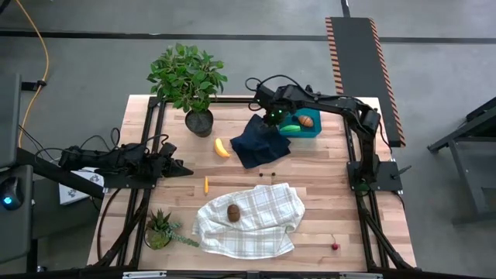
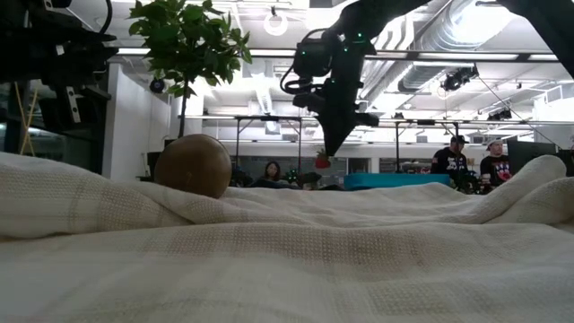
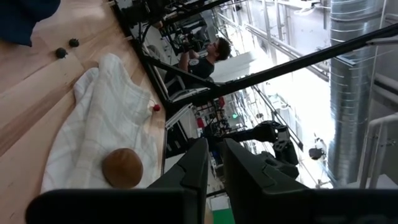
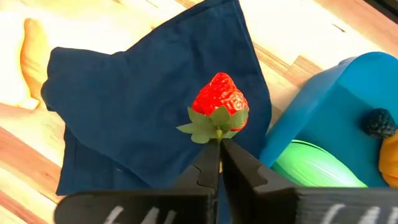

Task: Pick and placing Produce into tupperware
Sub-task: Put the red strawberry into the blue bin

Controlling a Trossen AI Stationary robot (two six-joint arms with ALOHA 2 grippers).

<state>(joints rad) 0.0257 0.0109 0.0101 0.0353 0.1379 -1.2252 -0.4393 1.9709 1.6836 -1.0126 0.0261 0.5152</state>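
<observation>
My right gripper (image 1: 273, 118) is shut on a red strawberry (image 4: 219, 99) with a green leafy cap. It hangs above the dark navy cloth (image 4: 143, 99), just left of the teal tupperware (image 1: 306, 132), which also shows in the low view (image 2: 395, 180). The tupperware holds a bright green piece (image 4: 317, 165), an orange piece (image 1: 308, 120) and a dark berry (image 4: 376, 122). A yellow banana (image 1: 222, 147) lies on the table by the cloth. A small orange piece (image 1: 206, 184) lies on bare wood. A brown kiwi (image 1: 233, 213) rests on a white checked cloth (image 1: 256, 221). A red cherry lies near the front right. My left gripper (image 1: 186, 170) is shut and empty at the table's left. My right gripper pinches the strawberry's green leafy cap (image 4: 214, 127) between its two fingertips (image 4: 208, 165). The fingers point down from above. The strawberry (image 2: 321, 161) hangs below the fingertips, clear of the cloth and the tupperware.
A potted plant (image 1: 190, 81) stands at the far left. A smaller plant (image 1: 163, 231) stands at the near left. Two small dark berries (image 1: 267, 174) lie on the wood between the cloths. People show in the room behind the table (image 2: 453, 152).
</observation>
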